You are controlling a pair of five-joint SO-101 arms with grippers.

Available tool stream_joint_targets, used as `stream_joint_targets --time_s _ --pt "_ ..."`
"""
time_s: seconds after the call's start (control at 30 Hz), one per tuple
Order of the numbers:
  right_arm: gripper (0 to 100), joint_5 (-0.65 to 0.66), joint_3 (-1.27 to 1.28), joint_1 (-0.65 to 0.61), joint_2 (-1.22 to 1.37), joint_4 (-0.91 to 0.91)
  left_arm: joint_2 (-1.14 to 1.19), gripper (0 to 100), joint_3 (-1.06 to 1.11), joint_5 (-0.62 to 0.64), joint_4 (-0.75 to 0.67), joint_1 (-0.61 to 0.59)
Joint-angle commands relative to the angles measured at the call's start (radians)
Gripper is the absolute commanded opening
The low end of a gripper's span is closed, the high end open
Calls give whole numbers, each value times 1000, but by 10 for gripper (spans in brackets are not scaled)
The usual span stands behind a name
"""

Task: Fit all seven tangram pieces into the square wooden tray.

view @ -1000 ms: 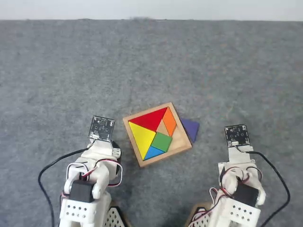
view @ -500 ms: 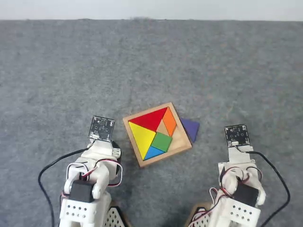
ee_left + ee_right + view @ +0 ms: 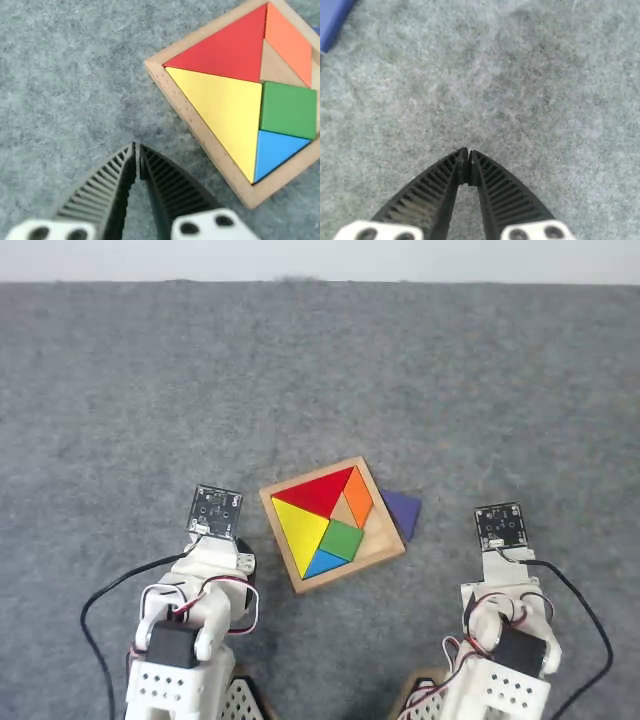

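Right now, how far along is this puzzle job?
Done: the red piece, yellow piece, orange piece, green piece and blue piece lie inside the wooden tray. In hand: nothing; the left end effector and right end effector hang shut and empty over the carpet. Left: the purple piece lies on the carpet beside the tray, which has bare wood to fill.

Lettering, numerals, labels, signs: none legible on any surface in view.
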Motion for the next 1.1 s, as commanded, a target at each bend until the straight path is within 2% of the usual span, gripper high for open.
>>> stream_joint_targets --time_s 0.0,0.93,1.07 --pt "34 8 12 10 -21 5 -14 12 -12 12 5 2" --pt "36 8 12 7 -21 4 -14 12 -12 12 5 3" --pt "35 8 12 -130 -21 4 -14 12 -12 12 5 6"
